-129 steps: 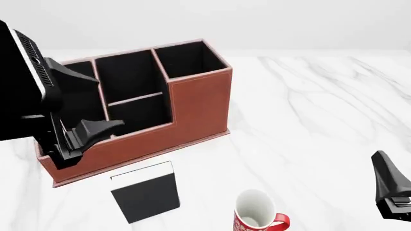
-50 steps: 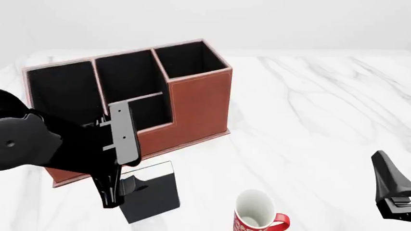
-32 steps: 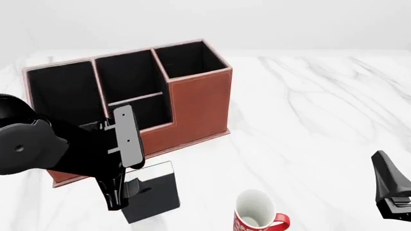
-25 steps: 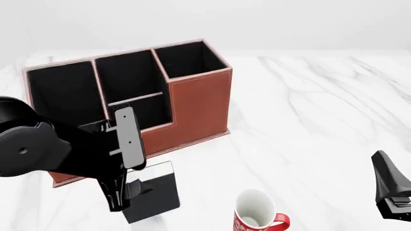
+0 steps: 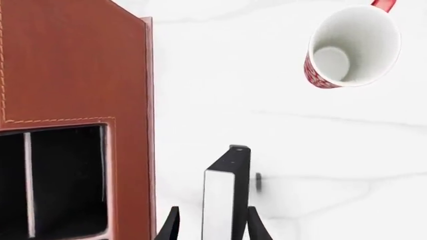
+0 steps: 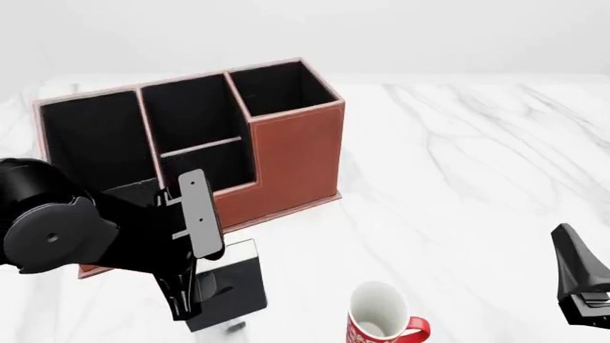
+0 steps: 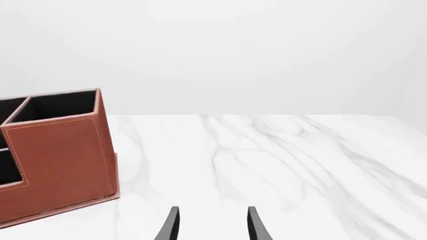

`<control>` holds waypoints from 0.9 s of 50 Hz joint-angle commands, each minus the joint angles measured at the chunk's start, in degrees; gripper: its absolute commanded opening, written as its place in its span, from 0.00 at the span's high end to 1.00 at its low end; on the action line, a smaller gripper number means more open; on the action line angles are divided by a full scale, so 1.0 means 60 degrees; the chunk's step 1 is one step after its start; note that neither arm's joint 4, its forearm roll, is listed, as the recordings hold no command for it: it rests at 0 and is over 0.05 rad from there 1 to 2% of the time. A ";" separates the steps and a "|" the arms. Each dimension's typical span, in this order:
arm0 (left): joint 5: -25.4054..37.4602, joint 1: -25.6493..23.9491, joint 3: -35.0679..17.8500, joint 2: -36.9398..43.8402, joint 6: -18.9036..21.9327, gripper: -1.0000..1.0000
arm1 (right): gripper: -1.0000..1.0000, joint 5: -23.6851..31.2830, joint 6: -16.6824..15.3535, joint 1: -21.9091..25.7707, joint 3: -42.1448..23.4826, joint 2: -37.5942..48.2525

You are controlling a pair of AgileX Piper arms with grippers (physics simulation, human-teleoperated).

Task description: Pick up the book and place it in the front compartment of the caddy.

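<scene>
- Lifted since the earlier frame, the book (image 6: 233, 289) now hangs tilted, clamped edge-on in our left gripper (image 5: 210, 225).
- Book sits just near of the caddy (image 6: 286, 153) (mug (image 6: 376, 314) right).
- Next we carry it far, over the front compartment (image 6: 214, 168); right gripper (image 7: 210, 222) idles, parted.

So the left pincer (image 6: 196, 304) came down off the caddy (image 6: 286, 153), clamped onto the book (image 6: 238, 286), and now that book's tipped up on edge, lifting off the worktop (image 6: 458, 179).
</scene>
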 commanded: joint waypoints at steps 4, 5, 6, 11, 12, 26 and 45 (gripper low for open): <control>0.0265 -0.0144 0.0182 -0.0720 -0.0163 0.00 | 0.00 -0.0016 -0.0008 0.0001 0.0016 -0.0001; 0.0243 -0.0133 0.0209 -0.0717 -0.0158 0.00 | 0.00 -0.0016 -0.0006 0.0000 0.0016 -0.0002; 0.0228 -0.0135 0.0217 -0.0710 -0.0174 0.00 | 0.00 -0.0015 -0.0007 0.0001 0.0016 -0.0002; 0.0123 -0.0132 0.0273 -0.0655 -0.0219 0.00 | 0.00 -0.0013 -0.0007 0.0000 0.0016 -0.0005; 0.0106 -0.0130 0.0286 -0.0650 -0.0221 0.00 | 0.00 -0.0012 -0.0007 0.0000 0.0016 -0.0006; -0.0154 -0.0412 0.0478 -0.0630 -0.0022 1.00 | 0.00 -0.0009 -0.0005 -0.0001 0.0015 -0.0007; 0.0536 0.1025 -0.0195 -0.1422 0.3569 1.00 | 0.00 -0.0010 -0.0007 0.0001 0.0015 -0.0008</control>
